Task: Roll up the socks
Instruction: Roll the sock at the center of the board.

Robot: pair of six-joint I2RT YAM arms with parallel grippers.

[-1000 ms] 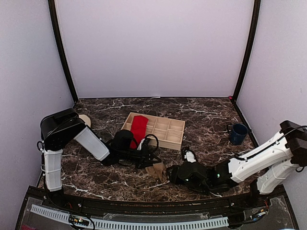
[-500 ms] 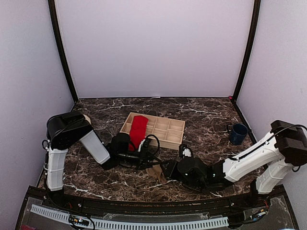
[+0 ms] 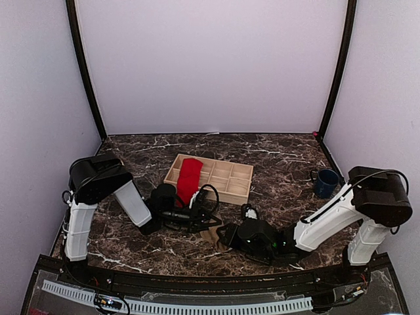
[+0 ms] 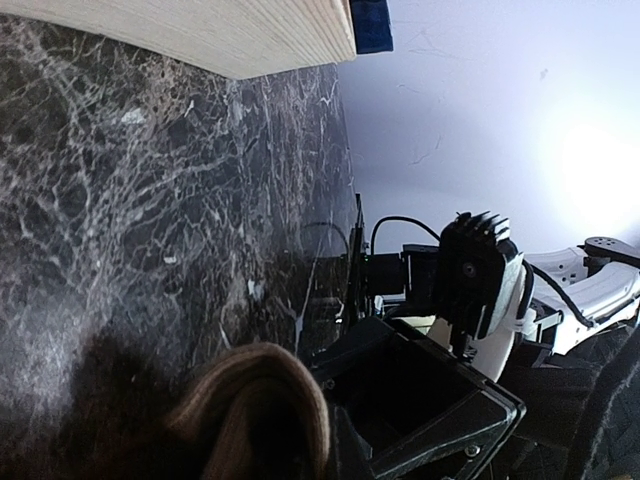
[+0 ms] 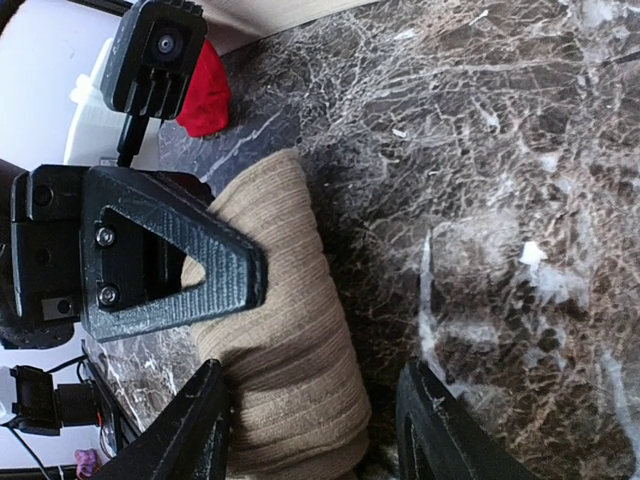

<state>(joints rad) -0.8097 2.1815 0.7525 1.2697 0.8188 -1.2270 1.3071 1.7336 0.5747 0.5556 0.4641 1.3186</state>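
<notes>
Lying on the dark marble worktop (image 3: 282, 157), close to the near edge and about in the middle, is the tan sock (image 5: 290, 340). It is soft and ribbed, bunched up into a thick fold, not flat. The left hand (image 3: 207, 224) comes in from the left, low over the worktop, and is closed tight on the far end of the tan sock. One of its black three-cornered fingers lies right on top of the cloth. The right hand (image 5: 320, 425) comes in from the right, also very low. It is about half open, and the near end of the tan sock sits in the gap, close to one side of it. The two hands face each other, with the sock between them.

A little farther back is the red sock (image 3: 190, 177). It hangs over the left near corner of a wooden tray (image 3: 230, 195) that has many small boxes inside. Well off to the right, near the side wall, a blue mug (image 3: 326, 182) stands upright on the worktop.
</notes>
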